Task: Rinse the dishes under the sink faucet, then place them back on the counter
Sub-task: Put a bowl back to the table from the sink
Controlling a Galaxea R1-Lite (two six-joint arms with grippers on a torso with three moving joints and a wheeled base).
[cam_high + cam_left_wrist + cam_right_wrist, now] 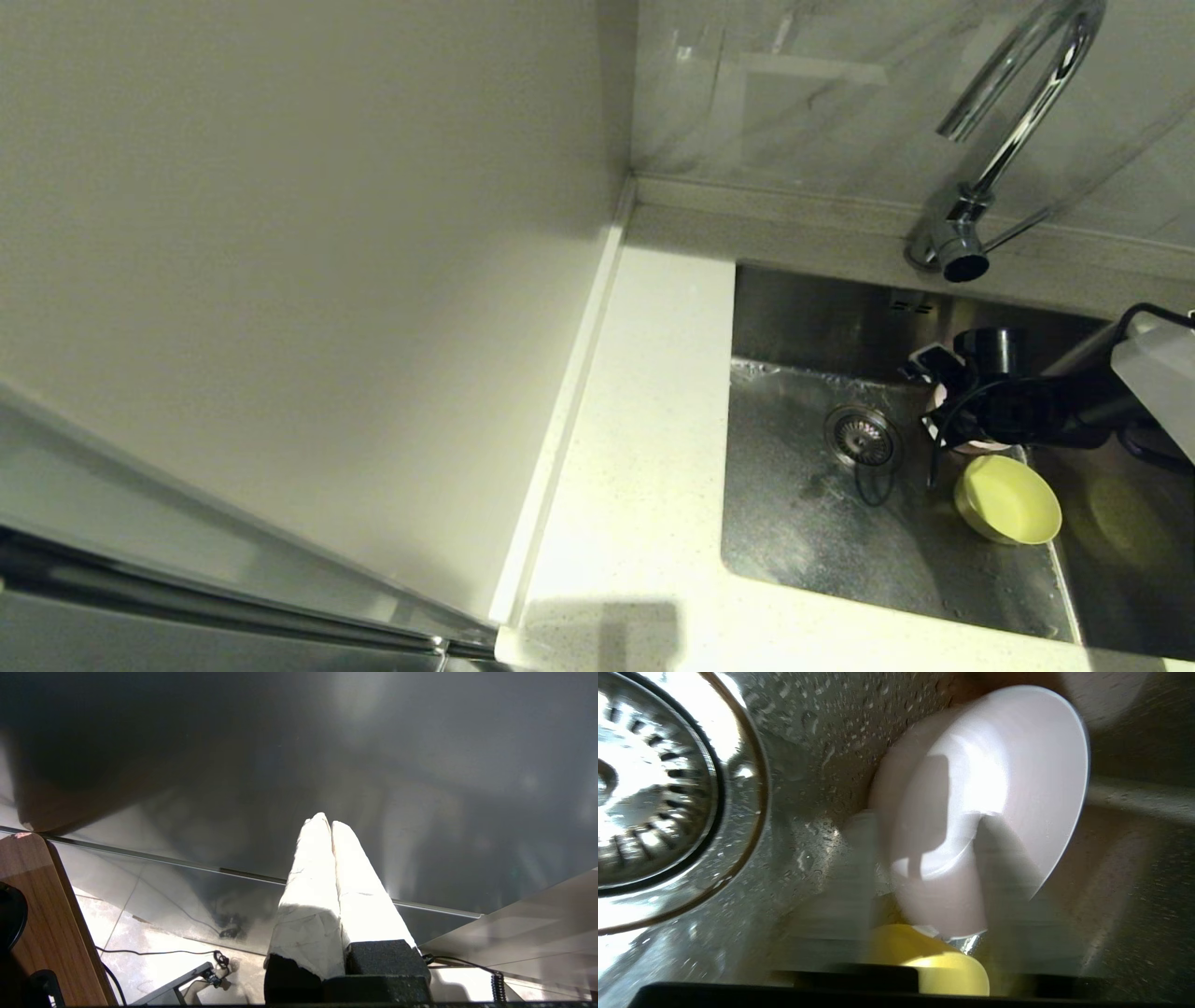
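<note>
My right gripper (938, 401) is down in the sink (803, 523), just right of the round drain (862, 436). In the right wrist view the gripper (929, 821) is open around a pale pink bowl (1017, 751) that leans against the basin wall. One blurred finger (859, 858) is outside its rim, the other inside. The yellow-green bowl (1008, 499) lies tilted in front of it, touching the pink bowl's edge (976, 447). The blue-white bowl is out of view. The chrome faucet (1018, 112) arches above. My left gripper (331, 823) is shut and parked away from the sink.
The white speckled counter (644, 420) runs left of the basin, bounded by a raised edge strip (569, 392) and the cream wall panel. Water drops cover the sink floor. A thin black cable (873, 481) hangs near the drain.
</note>
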